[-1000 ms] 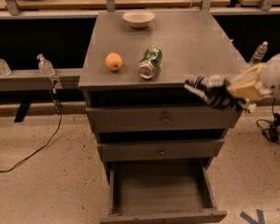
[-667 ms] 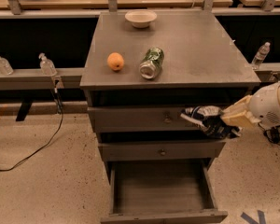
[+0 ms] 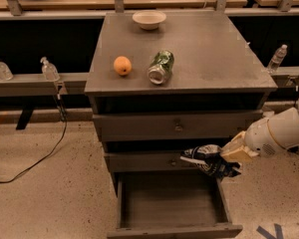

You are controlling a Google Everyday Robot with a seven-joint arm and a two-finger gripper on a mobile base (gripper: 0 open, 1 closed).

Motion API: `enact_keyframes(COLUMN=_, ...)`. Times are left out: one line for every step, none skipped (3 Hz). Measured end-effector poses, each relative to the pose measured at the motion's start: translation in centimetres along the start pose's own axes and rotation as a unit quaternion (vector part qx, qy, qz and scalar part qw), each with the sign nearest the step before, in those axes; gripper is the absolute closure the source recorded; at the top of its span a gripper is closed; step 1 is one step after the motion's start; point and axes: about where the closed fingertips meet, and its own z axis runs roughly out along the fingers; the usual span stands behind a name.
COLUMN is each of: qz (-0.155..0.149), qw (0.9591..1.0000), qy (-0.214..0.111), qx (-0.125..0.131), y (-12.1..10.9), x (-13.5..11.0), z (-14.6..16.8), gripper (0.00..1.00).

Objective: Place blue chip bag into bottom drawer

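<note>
The blue chip bag [image 3: 208, 159], dark navy with white patches, hangs in my gripper [image 3: 223, 162] in front of the middle drawer, above the right rear part of the bottom drawer [image 3: 172, 203]. The bottom drawer is pulled out and shows a bare grey floor. My gripper is shut on the bag, and my white arm [image 3: 276, 133] reaches in from the right.
A crushed green soda can [image 3: 161, 67], an orange [image 3: 122, 65] and a white bowl [image 3: 149, 19] sit on the cabinet top [image 3: 209, 49]. The two upper drawers with round knobs are closed. Plastic bottles stand on the ledges at the left [image 3: 49, 69] and right [image 3: 277, 59].
My gripper has carried the blue chip bag down from the cabinet's top right edge, past the upper drawers, to just above the open bottom drawer.
</note>
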Motion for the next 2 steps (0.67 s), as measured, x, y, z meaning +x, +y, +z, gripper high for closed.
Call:
enact_keyframes(qz=-0.018, qw=0.9991, qy=-0.026, qx=-0.026, y=0.8, x=-0.2, z=-0.2, gripper=1.00)
enact_keyframes(qz=-0.043, qw=0.9894, qy=-0.122, qx=-0.066, y=2.2, x=-1.3, z=1.9, gripper=1.00)
